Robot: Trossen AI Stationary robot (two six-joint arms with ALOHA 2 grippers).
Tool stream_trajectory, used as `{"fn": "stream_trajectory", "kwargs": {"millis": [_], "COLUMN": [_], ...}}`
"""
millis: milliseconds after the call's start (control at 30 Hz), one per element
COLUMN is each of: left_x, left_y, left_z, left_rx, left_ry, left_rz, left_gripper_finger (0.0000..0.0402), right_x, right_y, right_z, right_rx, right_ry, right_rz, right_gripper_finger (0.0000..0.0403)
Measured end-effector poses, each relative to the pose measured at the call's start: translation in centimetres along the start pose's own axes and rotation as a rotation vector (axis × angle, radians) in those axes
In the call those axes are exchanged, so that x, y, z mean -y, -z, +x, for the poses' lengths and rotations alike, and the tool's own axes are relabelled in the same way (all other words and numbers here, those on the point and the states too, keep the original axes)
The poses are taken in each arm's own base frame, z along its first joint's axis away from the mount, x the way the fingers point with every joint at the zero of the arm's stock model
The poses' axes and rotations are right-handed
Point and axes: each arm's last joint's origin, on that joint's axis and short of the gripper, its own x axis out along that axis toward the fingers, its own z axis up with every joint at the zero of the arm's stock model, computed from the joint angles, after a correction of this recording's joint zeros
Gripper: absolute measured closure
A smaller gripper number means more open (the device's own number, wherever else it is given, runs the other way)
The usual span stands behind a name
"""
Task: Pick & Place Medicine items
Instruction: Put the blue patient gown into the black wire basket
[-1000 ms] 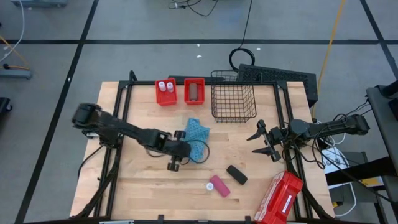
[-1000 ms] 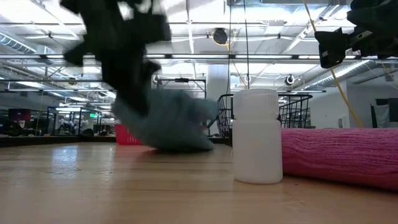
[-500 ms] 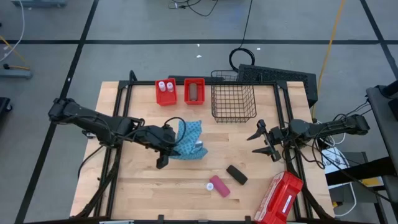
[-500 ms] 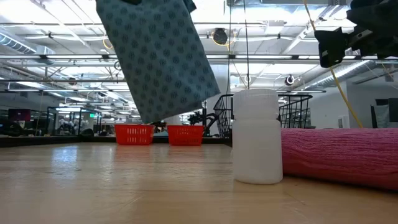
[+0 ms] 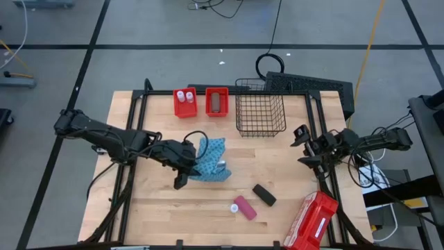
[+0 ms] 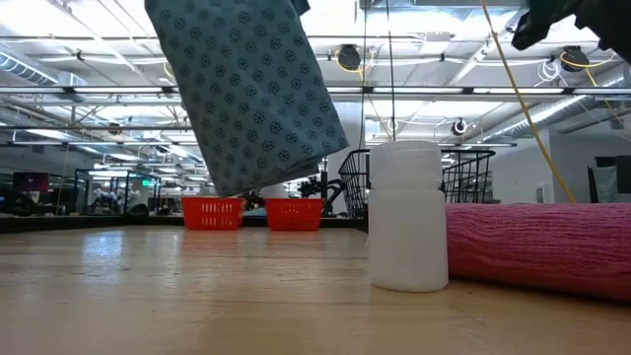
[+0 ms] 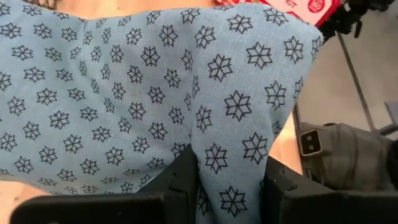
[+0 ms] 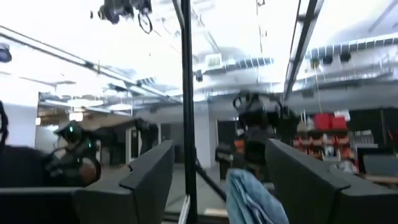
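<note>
My left gripper [image 5: 192, 155] is shut on the blue patterned cloth [image 5: 212, 160], which hangs above the table's middle [image 6: 251, 94]. A pink roll, with a small white bottle standing beside it, and a black oblong box [image 5: 263, 194] lie flat on the table near its front edge. Two white-capped vials [image 5: 184, 96] stand in the left red bin, and a brown box [image 5: 217, 103] lies in the right red bin. My right gripper [image 5: 303, 146] is open at the table's right edge, tipped upward, with nothing between its fingers [image 8: 149, 177]. My left gripper pinches a bunched fold of the cloth [image 7: 229, 163] between its two fingers [image 7: 181, 180]. The fingers slant down from the table's left. The cloth hangs below them in slack folds, and the low view shows its lower edge [image 6: 266, 182] clear of the table.
A black wire basket [image 5: 261, 114] stands at the back, right of the two red bins [image 5: 201, 111]. A large red case with white marks [image 5: 311, 222] lies at the front right corner. Bare wood lies at the front left.
My left gripper has risen and drawn back toward the table's left, rolling its wrist. The cloth has come off the table and now hangs spread below it. My right gripper has tipped its fingers upward in the last half second.
</note>
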Motion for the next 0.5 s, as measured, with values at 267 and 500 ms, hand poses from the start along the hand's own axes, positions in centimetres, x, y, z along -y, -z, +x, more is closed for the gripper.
{"fn": "stream_trajectory", "kwargs": {"millis": [267,500], "left_x": [0.16,0.27], "left_y": [0.12,0.14], "left_z": [-0.02,-0.03], "left_rx": [-0.023,-0.007], "left_ry": [0.040,0.007], "left_rz": [0.005,0.002], "left_gripper_finger": [0.0307,0.0307], "right_x": [0.16,0.47], "right_y": [0.02,0.69], "right_z": [0.01,0.28], "right_rx": [0.001,-0.045], "right_ry": [0.051,0.113], "right_rz": [-0.101,-0.090], "right_gripper_finger": [0.0160,0.0160]}}
